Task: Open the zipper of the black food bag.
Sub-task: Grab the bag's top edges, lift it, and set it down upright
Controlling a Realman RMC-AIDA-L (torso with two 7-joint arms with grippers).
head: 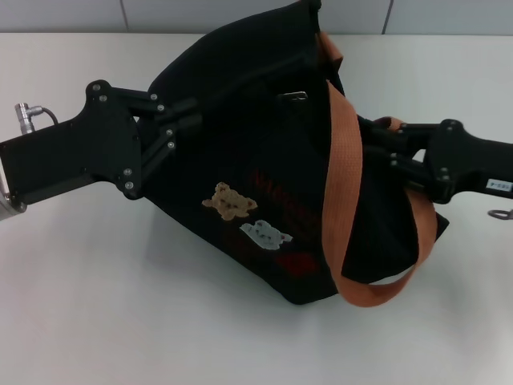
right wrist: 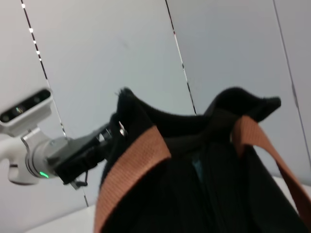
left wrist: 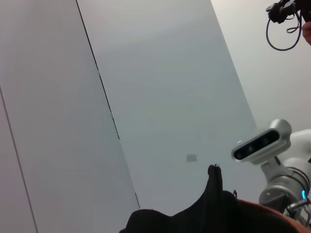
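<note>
The black food bag stands tilted in the middle of the white table, its tan bear patch, pale grey bear patch and red mark facing me. An orange-brown strap loops down its right side. The zipper's small silver pull tab shows near the bag's top. My left gripper is shut on the fabric at the bag's left upper end; the right wrist view shows the left gripper pinching that corner. My right gripper presses against the bag's right end, partly behind the strap.
The white table runs out on all sides of the bag. A pale panelled wall stands behind it. In the left wrist view, the bag's fabric and the right arm's wrist camera show.
</note>
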